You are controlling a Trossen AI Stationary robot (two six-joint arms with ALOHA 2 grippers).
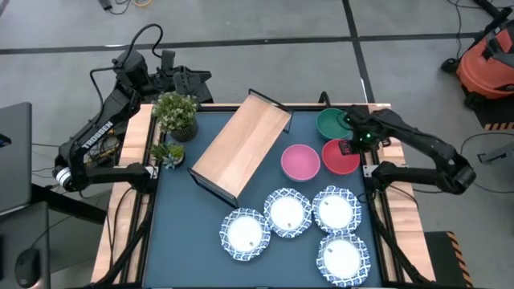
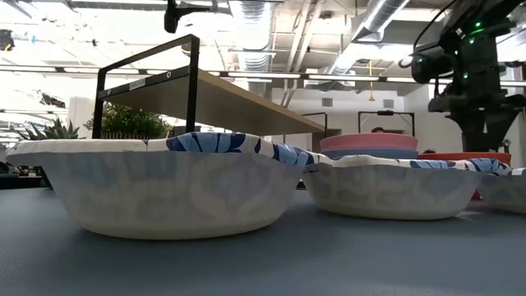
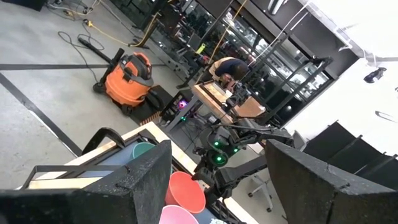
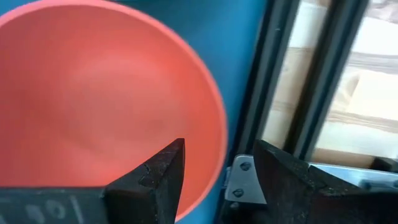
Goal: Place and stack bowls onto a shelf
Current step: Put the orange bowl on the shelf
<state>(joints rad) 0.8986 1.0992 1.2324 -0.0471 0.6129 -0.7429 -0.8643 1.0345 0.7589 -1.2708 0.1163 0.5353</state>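
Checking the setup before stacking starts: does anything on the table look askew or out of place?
The shelf sits diagonally across the blue table, not square to its edges. Nothing looks spilled or broken: the four white bowls stand upright. The right gripper, open, hangs at the rim of the red bowl.

You get bright, even light from lamps on the ceiling, which glow white and washed out in the low view. The table [image 1: 193,241] looks evenly lit from above, with only soft, faint shadows. Low down, the nearest white bowl [image 2: 156,185] is close and a bit fuzzy, and the room behind is hazy. Just past the right gripper [image 4: 217,165], the red bowl [image 4: 93,93] looks soft and blurry. Past the left gripper [image 3: 217,180], the wall and ceiling at the right glare white.
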